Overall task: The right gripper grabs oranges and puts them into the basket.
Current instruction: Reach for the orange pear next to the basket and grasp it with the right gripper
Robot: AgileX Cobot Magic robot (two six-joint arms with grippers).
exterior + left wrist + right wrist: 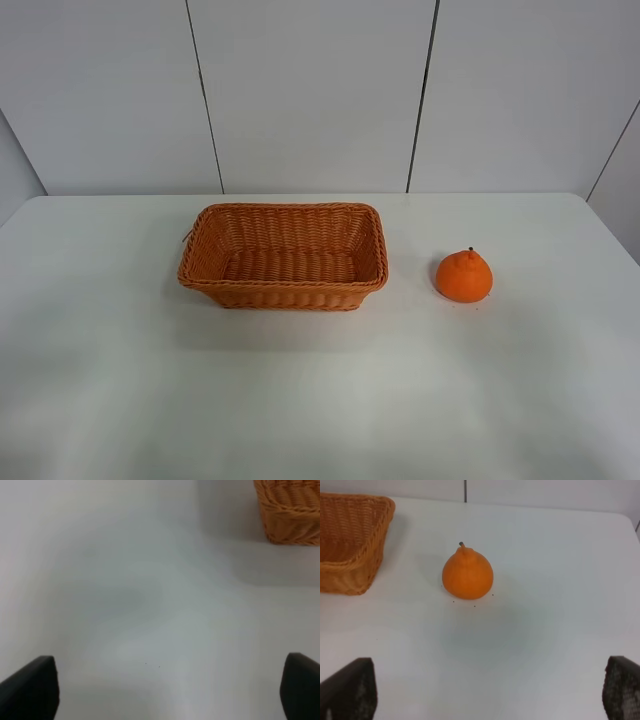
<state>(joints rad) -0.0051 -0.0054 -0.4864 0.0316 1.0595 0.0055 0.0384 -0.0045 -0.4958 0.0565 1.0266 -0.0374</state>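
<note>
You've got one orange (463,276) and one basket (283,294) to count, both on one white table (100,400).

Matte black, blunt-cornered jaws, faintly grainy surface.

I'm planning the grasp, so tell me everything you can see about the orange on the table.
The orange is a single bright orange fruit, round with a raised knobby top and a small dark stem. Its skin looks smooth and matte. It stands upright, stem up, on the white table, right of the basket in the exterior high view, with a gap between them. Only the table touches it; the right gripper is open and apart from it.
</note>
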